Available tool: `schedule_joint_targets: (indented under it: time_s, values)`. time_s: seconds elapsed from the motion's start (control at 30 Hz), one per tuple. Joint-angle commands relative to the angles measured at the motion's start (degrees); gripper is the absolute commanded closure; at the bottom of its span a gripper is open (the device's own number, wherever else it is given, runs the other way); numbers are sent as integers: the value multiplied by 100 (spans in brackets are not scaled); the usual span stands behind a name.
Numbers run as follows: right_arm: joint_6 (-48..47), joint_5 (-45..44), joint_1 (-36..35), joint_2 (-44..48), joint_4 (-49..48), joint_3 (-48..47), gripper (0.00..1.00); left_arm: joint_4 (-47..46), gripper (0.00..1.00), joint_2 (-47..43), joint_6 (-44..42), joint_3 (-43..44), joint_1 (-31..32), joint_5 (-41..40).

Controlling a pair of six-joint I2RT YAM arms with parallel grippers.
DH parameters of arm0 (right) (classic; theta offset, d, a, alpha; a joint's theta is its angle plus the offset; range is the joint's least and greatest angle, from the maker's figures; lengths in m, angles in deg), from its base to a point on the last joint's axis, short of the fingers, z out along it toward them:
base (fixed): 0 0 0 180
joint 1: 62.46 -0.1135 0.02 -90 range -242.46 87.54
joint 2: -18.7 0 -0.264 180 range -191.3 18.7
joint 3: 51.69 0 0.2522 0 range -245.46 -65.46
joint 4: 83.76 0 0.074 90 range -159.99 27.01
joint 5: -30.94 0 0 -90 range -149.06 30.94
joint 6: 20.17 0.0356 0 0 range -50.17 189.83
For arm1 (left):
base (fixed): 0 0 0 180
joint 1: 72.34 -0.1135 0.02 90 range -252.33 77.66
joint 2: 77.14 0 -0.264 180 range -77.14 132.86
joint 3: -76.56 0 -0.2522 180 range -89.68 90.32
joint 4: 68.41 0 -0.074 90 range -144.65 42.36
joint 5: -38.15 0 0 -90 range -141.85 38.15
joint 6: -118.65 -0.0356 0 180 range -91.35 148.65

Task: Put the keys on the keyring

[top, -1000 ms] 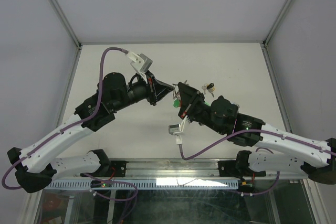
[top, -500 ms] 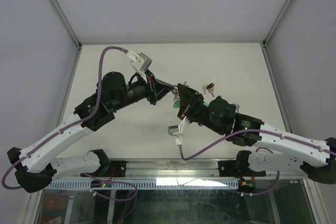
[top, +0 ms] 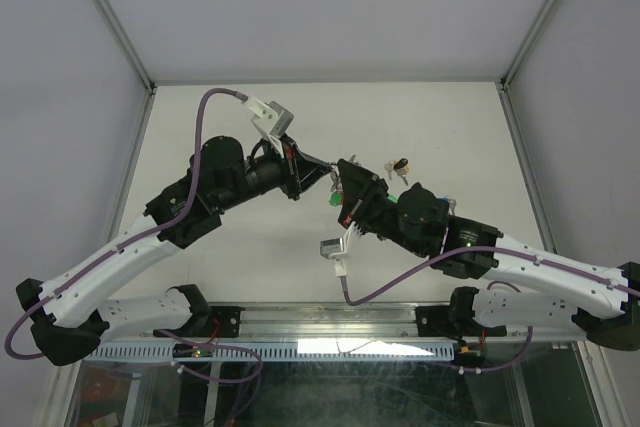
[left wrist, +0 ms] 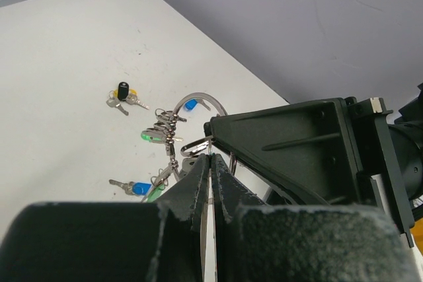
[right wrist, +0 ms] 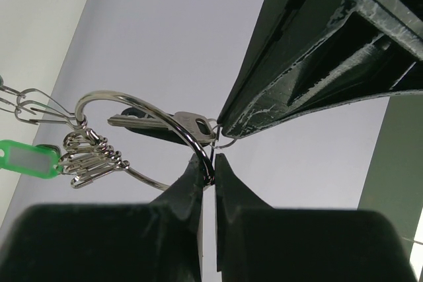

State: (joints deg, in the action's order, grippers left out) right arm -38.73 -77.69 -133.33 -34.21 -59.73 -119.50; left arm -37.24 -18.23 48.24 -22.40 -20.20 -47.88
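Right wrist view gives us the keyring [right wrist: 192, 138], a thin silver wire loop, pinched tight between the right fingers [right wrist: 188, 186] at six o'clock. We see the left fingers [right wrist: 277, 90] closed on the small wire ring of a silver key [right wrist: 142, 121] at three o'clock; a green tag [right wrist: 26, 161] dangles at nine.

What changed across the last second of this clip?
The right arm stayed nearly still; the left arm nudged up a touch. Nothing was taken or released: the right tool stays shut on the keyring, and the black-and-yellow key bunch lies where it was.
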Motion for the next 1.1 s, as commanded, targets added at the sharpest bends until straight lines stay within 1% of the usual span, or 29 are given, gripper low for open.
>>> schedule_joint_targets:
  time_s: [0.0,0.37,0.6,1.07]
  values:
    - [-113,-88,-45,50,-312,-213,100,-32,100,5,59,275,2,-228]
    - [-113,-70,-54,61,-301,-203,100,12,100,4,208,324,-3,-474]
    - [-105,-77,-91,52,-301,-212,100,19,100,65,217,364,-11,-433]
    - [-130,-173,-129,87,-322,-239,100,326,100,173,183,426,-11,-494]
